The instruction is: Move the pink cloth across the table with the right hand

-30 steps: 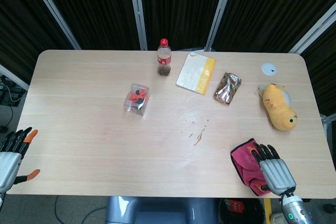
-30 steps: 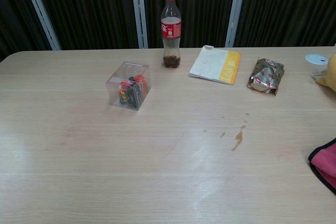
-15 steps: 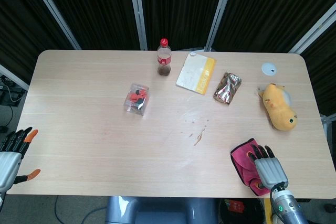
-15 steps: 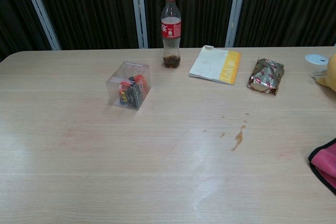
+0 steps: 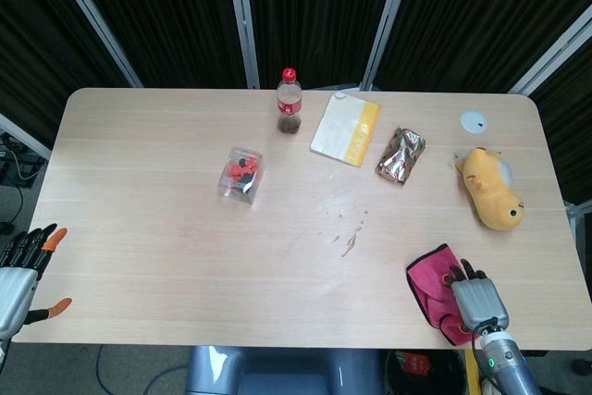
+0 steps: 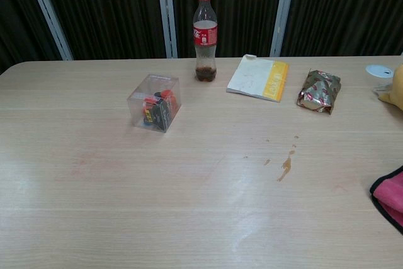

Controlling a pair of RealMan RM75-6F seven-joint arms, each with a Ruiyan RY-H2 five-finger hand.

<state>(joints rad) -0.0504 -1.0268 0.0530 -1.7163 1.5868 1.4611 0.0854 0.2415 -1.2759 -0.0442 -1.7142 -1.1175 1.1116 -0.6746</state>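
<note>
The pink cloth (image 5: pixel 432 289) is lying bunched at the near right corner of the table (image 5: pixel 166 256), close to the near edge; in the chest view only its dark-trimmed end (image 6: pixel 389 197) is showing at the frame's right border. To its left a broad stretch of bare wood is running toward the near left corner, broken only by a small brown stain (image 5: pixel 349 245) toward the middle. The other things are sitting farther back — a clear box (image 5: pixel 240 175) of red pieces, a cola bottle (image 5: pixel 289 102), a white-and-yellow packet (image 5: pixel 345 129), a foil bag (image 5: pixel 400 154), a yellow plush toy (image 5: pixel 491 190) near the right edge, and a white lid (image 5: pixel 474 120) behind it.

The right hand (image 5: pixel 474 296) is resting back-up on the cloth's right side, fingers pointing away from the robot; whether they are pinching fabric I cannot tell. The left hand (image 5: pixel 18 277) is hanging off the near left corner, holding nothing — fingers spread, thumb out.
</note>
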